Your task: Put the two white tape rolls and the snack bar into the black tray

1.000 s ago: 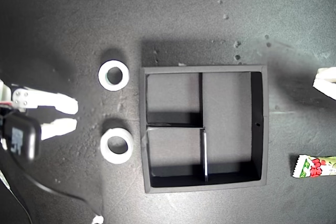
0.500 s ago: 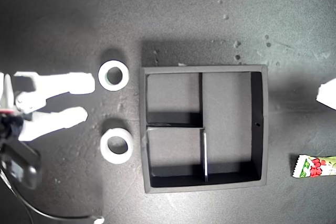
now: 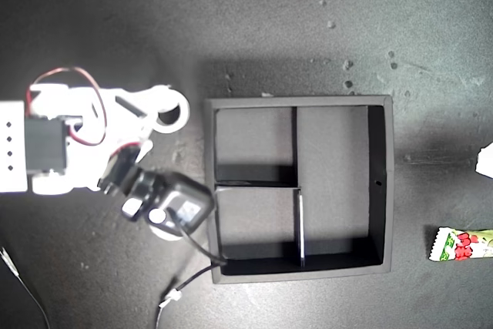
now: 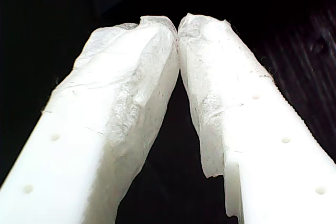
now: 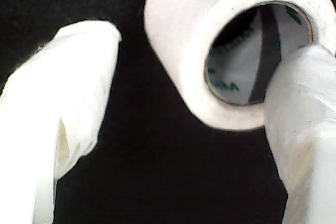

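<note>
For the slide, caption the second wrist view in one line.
My second gripper, open, closes in on a white tape roll, one fingertip at its hollow centre, the other outside.

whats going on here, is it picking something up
My second gripper is open around a white tape roll, one finger poking into its hollow centre and the other outside, not yet closed. In the exterior view this arm reaches over the tape rolls at the left of the black tray, whose compartments hold nothing yet. The snack bar lies at that view's right edge. My first gripper is shut on nothing.
</note>
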